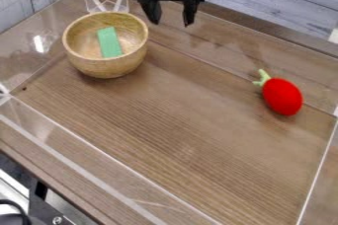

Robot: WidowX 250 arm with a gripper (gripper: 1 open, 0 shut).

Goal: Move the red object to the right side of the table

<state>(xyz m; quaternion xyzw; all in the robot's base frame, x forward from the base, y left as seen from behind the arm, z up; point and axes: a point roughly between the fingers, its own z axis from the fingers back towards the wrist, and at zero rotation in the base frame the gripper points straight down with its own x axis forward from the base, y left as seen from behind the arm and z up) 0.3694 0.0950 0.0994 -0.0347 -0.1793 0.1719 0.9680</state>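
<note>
The red object (280,95), a small red toy fruit with a short green stem, lies on the right part of the brown wood-grain table (172,130), close to the right acrylic wall. My gripper (171,16) hangs at the far edge of the table, well left of the fruit and just right of the wooden bowl. Its black fingers (152,11) stand apart and point down, open with nothing between them.
A wooden bowl (106,44) with a green block (109,41) inside stands at the back left. A low clear acrylic wall (79,165) edges the tabletop. Grey planks form the backdrop behind the arm.
</note>
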